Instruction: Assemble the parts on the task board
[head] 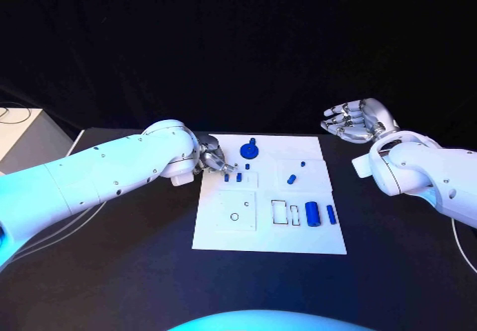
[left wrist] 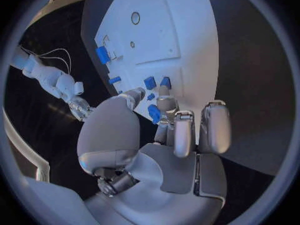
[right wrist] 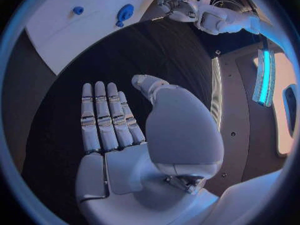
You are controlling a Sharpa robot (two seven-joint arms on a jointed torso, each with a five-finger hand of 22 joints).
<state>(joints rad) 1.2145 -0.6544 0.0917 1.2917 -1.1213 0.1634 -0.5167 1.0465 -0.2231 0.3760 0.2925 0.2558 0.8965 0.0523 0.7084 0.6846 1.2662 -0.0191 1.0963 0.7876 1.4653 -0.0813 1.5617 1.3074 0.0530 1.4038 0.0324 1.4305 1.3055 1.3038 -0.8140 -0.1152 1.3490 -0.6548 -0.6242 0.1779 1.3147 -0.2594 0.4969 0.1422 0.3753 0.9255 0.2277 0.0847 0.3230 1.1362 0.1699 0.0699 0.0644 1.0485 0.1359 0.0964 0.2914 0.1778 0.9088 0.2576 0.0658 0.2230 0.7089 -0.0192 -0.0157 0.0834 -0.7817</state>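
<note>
The white task board [head: 224, 234] [left wrist: 169, 35] lies mid-table. My left hand [head: 213, 158] [left wrist: 169, 135] hovers over its far left corner. It holds nothing. Two blue pegs [head: 233, 177] [left wrist: 157, 82] stand in the board just beyond the fingertips. A round blue part [head: 249, 149] [right wrist: 124, 12] sits at the far edge. Two blue cylinders [head: 320, 214] lie near the right edge, and smaller blue pieces [head: 291, 179] lie mid-board. My right hand [head: 356, 119] [right wrist: 112, 130] is raised off the board's far right corner, fingers straight, holding nothing.
Dark outlined slots [head: 285, 212] and round holes [head: 234, 216] [left wrist: 135, 18] mark the board's near half. A pale box [head: 25, 134] stands at the table's far left. Black table surface [head: 119, 276] surrounds the board.
</note>
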